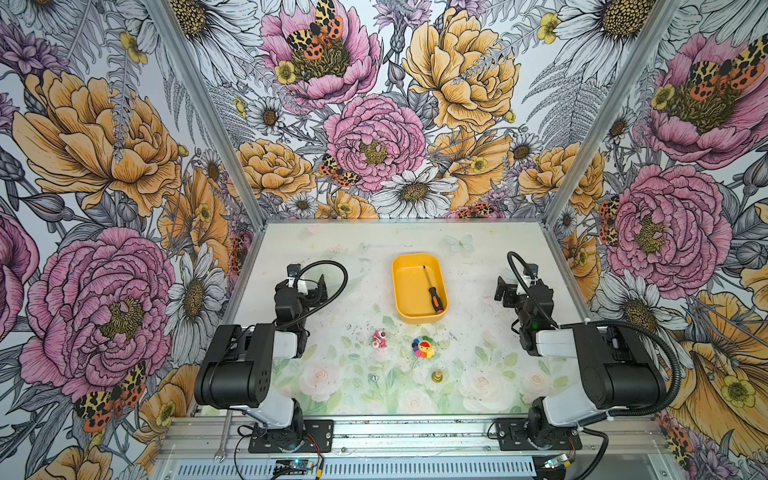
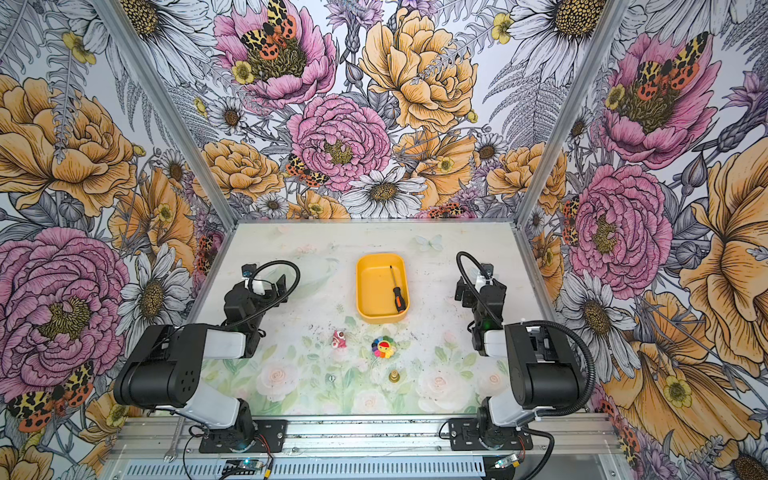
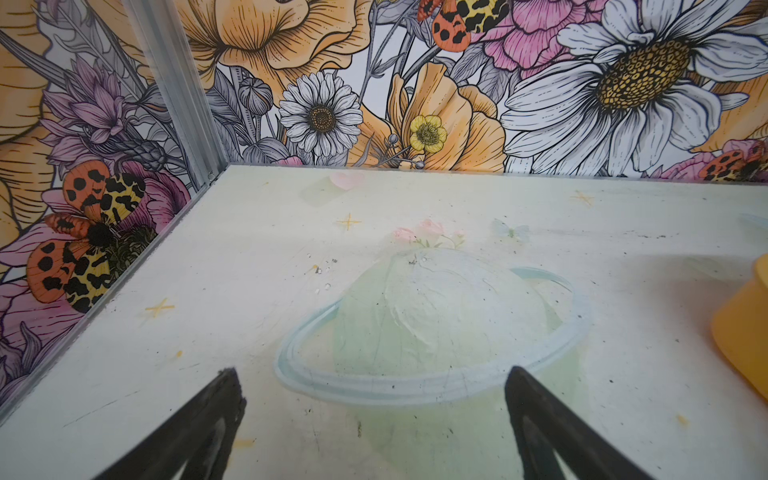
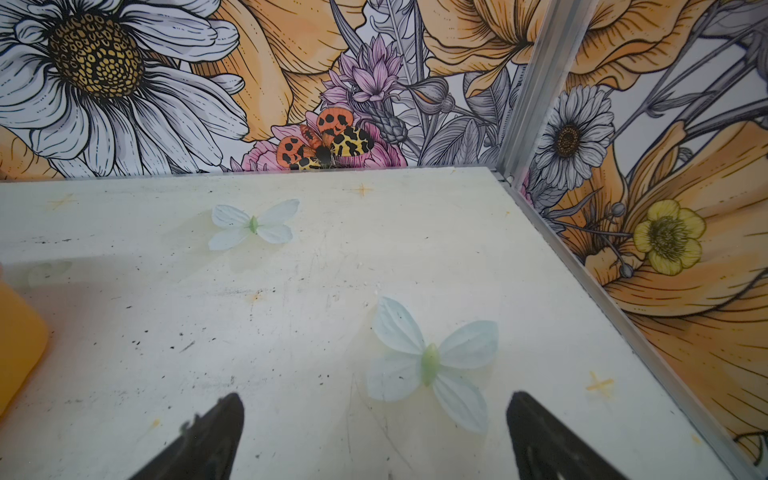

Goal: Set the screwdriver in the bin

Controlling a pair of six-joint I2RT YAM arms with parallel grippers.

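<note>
Yellow bin (image 1: 409,286) holds the screwdriver (image 1: 432,291). Left gripper (image 3: 372,374) and right gripper (image 4: 375,397) are open, empty. An arm's bump could spill it.

No lettering, label, brand or number can be read in any view. The bin (image 1: 409,286) and the screwdriver (image 1: 432,290) lying in it show plain, unmarked surfaces. A small white die (image 1: 375,378), well apart from the bin toward the arm bases, carries dark pips too small to count.
</note>
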